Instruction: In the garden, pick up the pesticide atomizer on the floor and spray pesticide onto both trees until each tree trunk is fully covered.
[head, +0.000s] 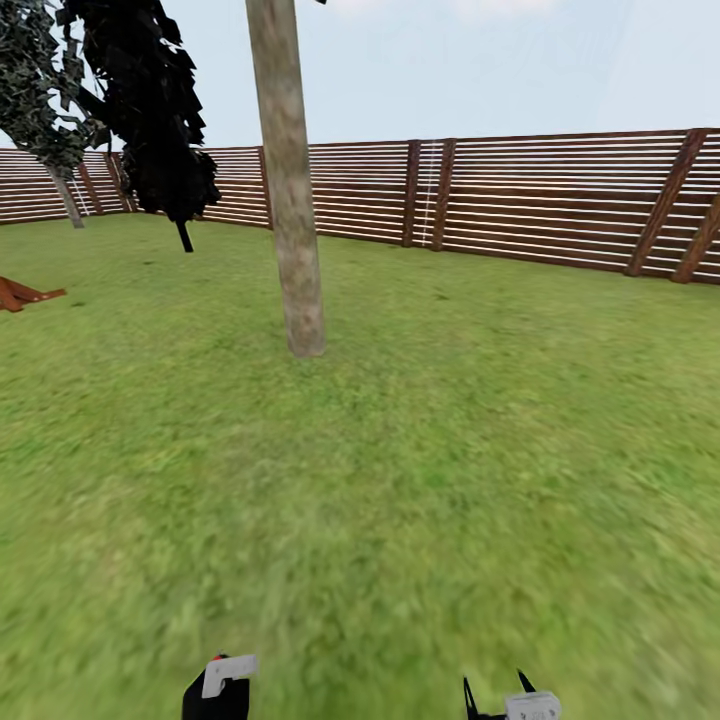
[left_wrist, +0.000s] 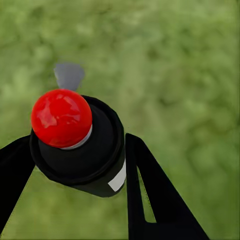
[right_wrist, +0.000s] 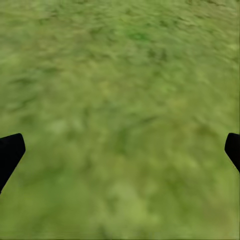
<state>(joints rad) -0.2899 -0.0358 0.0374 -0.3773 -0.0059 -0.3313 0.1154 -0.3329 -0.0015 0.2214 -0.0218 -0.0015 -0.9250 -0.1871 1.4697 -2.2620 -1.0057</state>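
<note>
The pesticide atomizer (left_wrist: 80, 150), a black bottle with a round red top and a white label, sits between my left gripper's (left_wrist: 75, 157) black fingers, which are shut on it. In the head view the atomizer (head: 222, 677) and left gripper (head: 214, 702) are at the bottom edge, over the grass. My right gripper (head: 495, 688) is at the bottom right, open and empty, its fingertips (right_wrist: 11, 150) wide apart above the lawn. A thick mottled grey-tan tree trunk (head: 291, 190) rises straight ahead, a few metres off. A second tree (head: 60, 150) stands far left by the fence.
A brown slatted fence (head: 540, 200) rings the lawn at the back. A dark ragged leaf crown (head: 150, 100) hangs at the upper left. A low orange-brown object (head: 20, 293) lies on the grass at the left edge. Open grass (head: 400, 480) stretches between me and the trunk.
</note>
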